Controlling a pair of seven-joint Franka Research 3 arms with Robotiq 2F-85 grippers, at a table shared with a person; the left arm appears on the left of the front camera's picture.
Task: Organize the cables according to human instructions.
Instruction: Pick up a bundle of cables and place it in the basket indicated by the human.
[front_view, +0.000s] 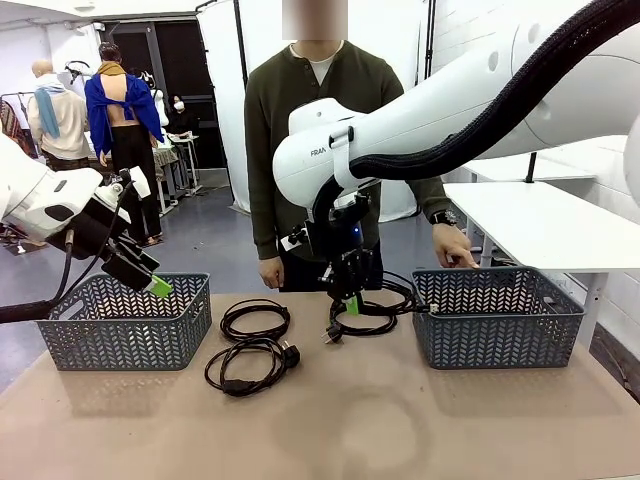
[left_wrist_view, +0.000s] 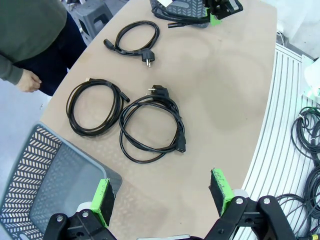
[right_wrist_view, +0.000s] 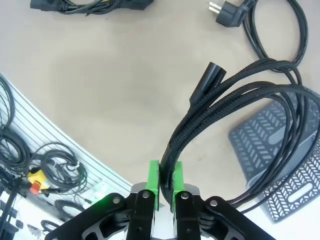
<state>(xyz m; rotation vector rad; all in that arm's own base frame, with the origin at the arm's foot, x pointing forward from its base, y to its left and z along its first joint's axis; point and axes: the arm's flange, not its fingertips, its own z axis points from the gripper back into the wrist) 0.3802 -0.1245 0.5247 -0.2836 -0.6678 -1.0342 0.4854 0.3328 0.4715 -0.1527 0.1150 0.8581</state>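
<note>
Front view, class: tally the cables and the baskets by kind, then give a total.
Cables: 4 (thin coil, big coil and plug coil on the table; braided cable in the right gripper)
Baskets: 2 (left basket, right basket)
Total: 6

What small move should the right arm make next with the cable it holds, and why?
Probably shift the right gripper sideways toward the right basket. It is shut on the braided cable, whose loops reach that basket's rim, and the person's hand is at its far edge, seemingly marking it.
</note>
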